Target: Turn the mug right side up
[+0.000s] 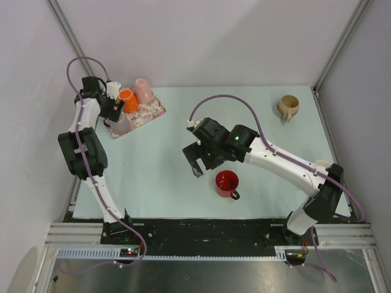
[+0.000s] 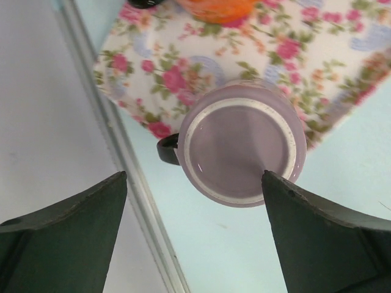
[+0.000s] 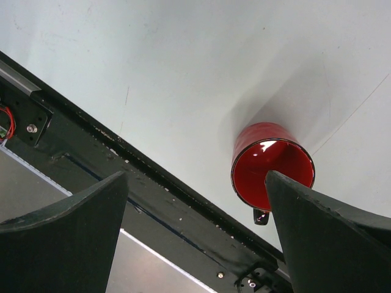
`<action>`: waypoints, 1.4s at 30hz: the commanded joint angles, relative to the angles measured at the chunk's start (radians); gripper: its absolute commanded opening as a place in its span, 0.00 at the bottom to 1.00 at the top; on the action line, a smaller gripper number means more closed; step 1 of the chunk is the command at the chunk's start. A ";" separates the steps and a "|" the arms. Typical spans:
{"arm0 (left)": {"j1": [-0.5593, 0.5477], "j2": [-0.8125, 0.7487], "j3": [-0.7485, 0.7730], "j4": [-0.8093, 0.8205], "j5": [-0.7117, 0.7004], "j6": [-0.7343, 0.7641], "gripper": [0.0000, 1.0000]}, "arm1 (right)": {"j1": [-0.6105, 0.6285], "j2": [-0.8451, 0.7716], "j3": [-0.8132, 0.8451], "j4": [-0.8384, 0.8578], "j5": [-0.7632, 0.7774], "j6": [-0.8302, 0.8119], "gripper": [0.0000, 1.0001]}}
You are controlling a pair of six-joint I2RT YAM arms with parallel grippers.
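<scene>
Lavender glaze marks the mug (image 2: pixel 241 143) you are after: it stands mouth down, its flat base and pale foot ring facing up, at the near-left corner of the floral mat (image 2: pixel 342 61). It sits on the mat. Its dark handle (image 2: pixel 166 149) points away from the mat, toward the metal rail.

Your left gripper (image 2: pixel 194 177) hangs above this mug with its jaws spread wide, one finger on each side of it in the wrist view. You cannot tell from the pictures whether either finger touches the mug.

On the mat's far side you can see an orange cup (image 1: pixel 125 97) and a pink cup (image 1: pixel 143 90) beside it.

Your right gripper (image 3: pixel 197 177) is well apart from the mat, out to its right and nearer the arm bases. Its jaws are wide and hold nothing. A red mug (image 3: pixel 272 165) stands mouth up just below it. A tan mug (image 1: pixel 288 107) sits far to the right of the mat.
</scene>
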 commanded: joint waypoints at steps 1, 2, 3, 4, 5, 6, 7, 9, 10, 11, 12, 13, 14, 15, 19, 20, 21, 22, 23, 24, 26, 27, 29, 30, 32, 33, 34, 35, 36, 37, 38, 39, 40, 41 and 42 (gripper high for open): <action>-0.014 -0.096 -0.044 -0.087 0.098 0.024 0.96 | 0.002 -0.004 0.013 0.005 0.001 -0.009 1.00; -0.009 -0.105 -0.023 -0.091 0.108 0.020 0.97 | 0.001 -0.002 0.012 0.006 -0.003 -0.010 1.00; 0.004 -0.111 -0.005 -0.094 0.120 0.015 0.98 | 0.003 0.002 0.011 0.007 -0.010 -0.009 1.00; 0.016 -0.113 0.028 -0.098 0.141 0.013 0.99 | 0.004 0.004 0.012 0.008 -0.015 -0.008 0.99; 0.036 -0.111 0.053 -0.101 0.167 0.012 0.99 | 0.006 0.007 0.012 0.009 -0.020 -0.007 0.99; 0.052 -0.108 0.084 -0.109 0.191 0.017 0.99 | 0.006 0.008 0.013 0.008 -0.022 -0.006 0.99; 0.073 -0.102 0.107 -0.119 0.219 0.026 1.00 | 0.007 0.010 0.012 0.009 -0.023 -0.007 0.99; 0.096 -0.096 0.132 -0.154 0.248 0.083 1.00 | 0.009 0.013 0.009 0.010 -0.029 -0.007 0.99; 0.102 -0.094 0.130 -0.176 0.253 0.134 1.00 | 0.010 0.015 0.008 0.012 -0.031 -0.007 0.99; 0.106 -0.092 0.125 -0.193 0.253 0.175 0.99 | 0.009 0.016 0.007 0.013 -0.035 -0.007 0.99; 0.110 -0.087 0.115 -0.211 0.252 0.231 0.98 | 0.009 0.019 0.005 0.014 -0.039 -0.009 0.99; 0.114 -0.080 0.105 -0.223 0.244 0.275 0.93 | 0.009 0.021 0.003 0.016 -0.043 -0.009 0.99; 0.117 -0.065 0.102 -0.229 0.239 0.321 0.88 | 0.009 0.024 0.001 0.017 -0.043 -0.010 0.99; 0.126 -0.049 0.108 -0.231 0.237 0.354 0.81 | 0.010 0.025 -0.003 0.018 -0.044 -0.011 0.99; 0.169 0.061 0.210 -0.235 0.228 0.418 0.75 | 0.014 0.029 -0.015 0.019 -0.044 -0.016 0.99; 0.176 0.086 0.231 -0.235 0.222 0.433 0.75 | 0.015 0.029 -0.017 0.019 -0.045 -0.015 0.99; 0.181 0.102 0.250 -0.234 0.219 0.454 0.75 | 0.016 0.030 -0.019 0.019 -0.045 -0.013 0.99; 0.181 0.116 0.259 -0.235 0.228 0.471 0.76 | 0.015 0.030 -0.020 0.019 -0.045 -0.013 0.99; 0.181 0.126 0.261 -0.234 0.239 0.500 0.76 | 0.015 0.033 -0.019 0.019 -0.045 -0.013 0.99; 0.181 0.134 0.258 -0.233 0.257 0.527 0.76 | 0.016 0.037 -0.017 0.018 -0.045 -0.015 0.99; 0.176 0.161 0.263 -0.234 0.285 0.579 0.77 | 0.016 0.049 -0.003 0.012 -0.068 -0.019 0.99; 0.173 0.178 0.275 -0.234 0.297 0.600 0.77 | 0.016 0.054 0.006 0.005 -0.071 -0.023 0.99; 0.169 0.216 0.317 -0.234 0.322 0.625 0.77 | 0.015 0.069 0.030 -0.016 -0.065 -0.029 0.99; 0.164 0.231 0.337 -0.234 0.330 0.634 0.78 | 0.015 0.077 0.044 -0.026 -0.061 -0.030 1.00; 0.155 0.258 0.362 -0.234 0.334 0.665 0.78 | 0.016 0.090 0.061 -0.046 -0.058 -0.023 0.99; 0.149 0.270 0.371 -0.234 0.334 0.686 0.77 | 0.015 0.094 0.066 -0.053 -0.057 -0.020 0.99; 0.143 0.278 0.382 -0.234 0.333 0.699 0.76 | 0.015 0.097 0.069 -0.057 -0.057 -0.017 0.99; 0.138 0.292 0.393 -0.234 0.329 0.704 0.74 | 0.015 0.099 0.071 -0.060 -0.058 -0.017 0.99; 0.129 0.302 0.403 -0.233 0.323 0.700 0.73 | 0.016 0.100 0.070 -0.061 -0.057 -0.017 0.99; 0.121 0.310 0.404 -0.234 0.312 0.698 0.72 | 0.015 0.102 0.070 -0.063 -0.057 -0.018 0.99; 0.112 0.316 0.395 -0.234 0.303 0.704 0.72 | 0.015 0.104 0.074 -0.069 -0.057 -0.017 0.99; 0.106 0.319 0.385 -0.234 0.295 0.709 0.71 | 0.015 0.107 0.077 -0.079 -0.041 -0.017 0.99; 0.102 0.321 0.370 -0.233 0.291 0.713 0.71 | 0.015 0.109 0.081 -0.086 -0.031 -0.015 0.99; 0.099 0.323 0.362 -0.234 0.290 0.714 0.70 | 0.016 0.110 0.082 -0.093 -0.021 -0.014 0.99; 0.096 0.325 0.357 -0.234 0.291 0.706 0.69 | 0.016 0.109 0.080 -0.096 -0.016 -0.013 0.99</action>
